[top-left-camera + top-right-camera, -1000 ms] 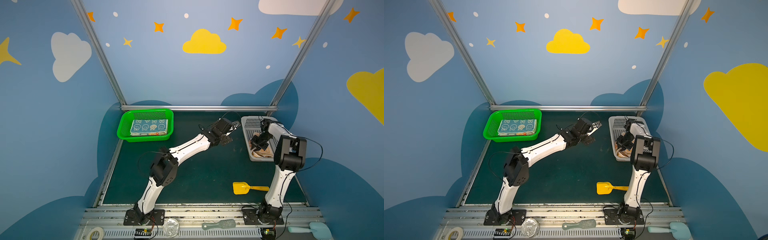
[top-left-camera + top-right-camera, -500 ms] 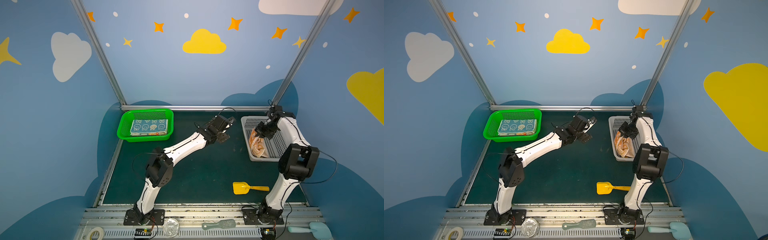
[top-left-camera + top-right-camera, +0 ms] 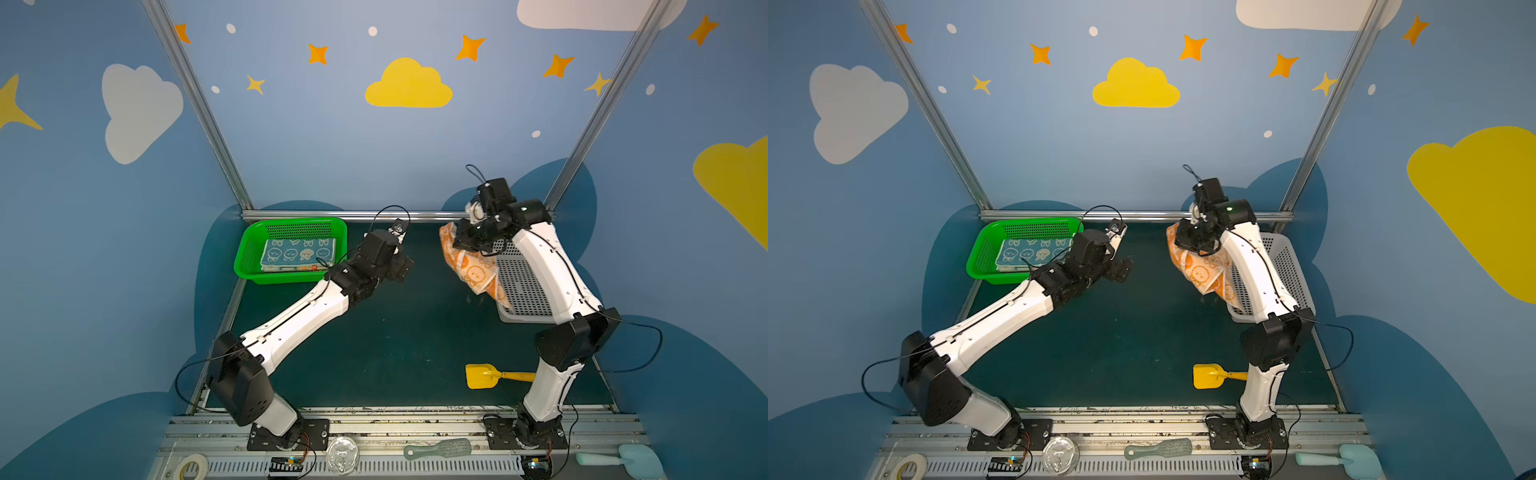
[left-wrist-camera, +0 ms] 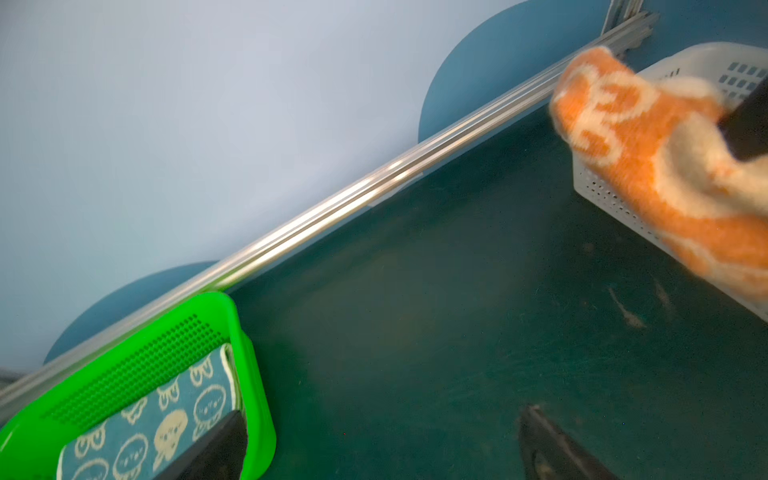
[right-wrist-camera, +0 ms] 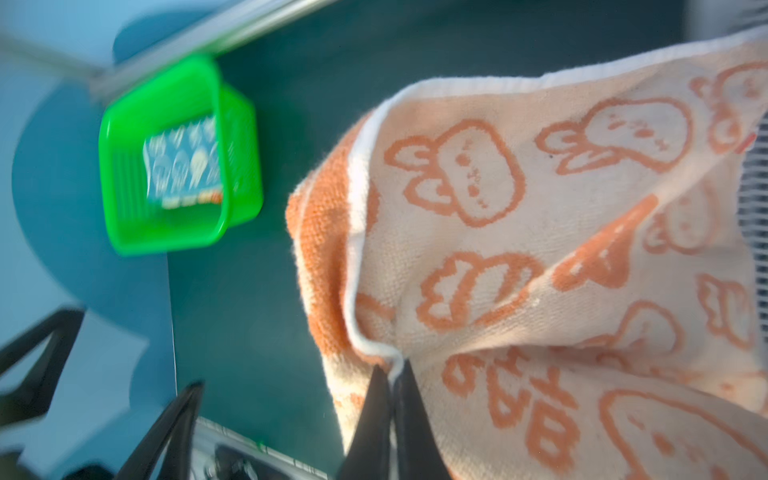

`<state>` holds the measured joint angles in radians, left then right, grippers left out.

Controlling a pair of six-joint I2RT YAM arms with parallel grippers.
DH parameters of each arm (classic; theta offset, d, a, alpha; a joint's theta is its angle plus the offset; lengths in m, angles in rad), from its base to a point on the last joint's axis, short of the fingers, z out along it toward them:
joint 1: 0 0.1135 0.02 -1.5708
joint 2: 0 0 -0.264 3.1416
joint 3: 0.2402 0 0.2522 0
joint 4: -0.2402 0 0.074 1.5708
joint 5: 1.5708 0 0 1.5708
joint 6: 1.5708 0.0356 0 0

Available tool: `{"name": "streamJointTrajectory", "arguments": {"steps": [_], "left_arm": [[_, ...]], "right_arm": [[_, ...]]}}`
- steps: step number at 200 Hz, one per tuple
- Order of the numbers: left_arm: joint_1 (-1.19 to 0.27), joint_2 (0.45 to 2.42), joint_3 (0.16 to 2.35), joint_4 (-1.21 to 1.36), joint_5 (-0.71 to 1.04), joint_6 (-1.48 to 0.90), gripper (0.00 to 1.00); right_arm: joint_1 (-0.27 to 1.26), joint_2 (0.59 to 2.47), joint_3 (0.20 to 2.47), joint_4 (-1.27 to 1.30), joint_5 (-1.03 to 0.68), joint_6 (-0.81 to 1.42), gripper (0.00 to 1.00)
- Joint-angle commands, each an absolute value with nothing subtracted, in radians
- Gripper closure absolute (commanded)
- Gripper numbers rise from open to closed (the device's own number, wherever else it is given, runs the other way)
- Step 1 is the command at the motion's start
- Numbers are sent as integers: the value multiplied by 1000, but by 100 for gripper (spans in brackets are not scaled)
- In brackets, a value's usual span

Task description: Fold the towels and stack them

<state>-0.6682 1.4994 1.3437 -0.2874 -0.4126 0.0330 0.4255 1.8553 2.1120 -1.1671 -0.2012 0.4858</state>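
An orange and cream towel point(image 3: 471, 266) point(image 3: 1202, 270) printed with rabbits hangs in the air beside the grey basket point(image 3: 519, 286) point(image 3: 1287, 266). My right gripper point(image 3: 467, 239) point(image 3: 1188, 241) point(image 5: 392, 368) is shut on the white hem of that towel point(image 5: 540, 249). The towel's lower end reaches over the basket's left wall. My left gripper point(image 3: 405, 249) point(image 3: 1125, 249) point(image 4: 384, 415) is open and empty above the dark mat, facing the hanging towel point(image 4: 648, 166). A folded blue towel point(image 3: 297, 251) point(image 3: 1030, 253) point(image 4: 166, 419) point(image 5: 183, 162) lies on a stack in the green basket point(image 3: 249, 253) point(image 3: 980, 257) point(image 4: 253, 374) point(image 5: 120, 174).
A yellow toy shovel point(image 3: 482, 376) point(image 3: 1208, 376) lies on the mat near the right arm's base. A tape roll point(image 3: 191, 463), a round lid point(image 3: 341, 453), a green brush point(image 3: 440, 449) and a teal spatula point(image 3: 623, 457) sit on the front rail. A metal rail point(image 4: 374, 183) bounds the back edge.
My right gripper has risen out of the grey basket and moved left, lifting the orange towel with it. The left gripper has drawn back a little toward the green basket.
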Motion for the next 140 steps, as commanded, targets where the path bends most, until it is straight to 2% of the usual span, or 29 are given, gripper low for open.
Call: {"name": "streamJointTrajectory", "arguments": {"steps": [1, 22, 30, 41, 63, 76, 91, 111, 140], "left_arm": [[-621, 1427, 1239, -268, -379, -113, 0], [-599, 1369, 1148, -270, -366, -175, 0], [-593, 1353, 1120, -274, -358, -195, 0], [-591, 1335, 1088, -280, -355, -220, 0], [-590, 1318, 1049, -300, -339, -266, 0], [-591, 1315, 1035, -319, -328, -286, 0], [-591, 1313, 1015, -325, -324, -297, 0], [-589, 1316, 987, -310, -307, -304, 0], [-589, 1373, 988, -291, -251, -322, 0]], "right_arm": [[501, 1850, 2031, -1085, -183, 461, 100], [567, 1923, 1982, -1027, -195, 518, 98], [586, 1970, 1984, -1022, -201, 531, 91], [599, 2043, 2010, -1037, -224, 550, 75], [607, 2220, 2168, -1191, -234, 559, 57], [610, 2268, 2216, -1235, -240, 541, 52], [608, 2235, 2172, -1209, -239, 530, 46], [596, 2138, 2054, -1147, -235, 519, 28], [562, 2041, 1882, -1132, -206, 509, 19]]}}
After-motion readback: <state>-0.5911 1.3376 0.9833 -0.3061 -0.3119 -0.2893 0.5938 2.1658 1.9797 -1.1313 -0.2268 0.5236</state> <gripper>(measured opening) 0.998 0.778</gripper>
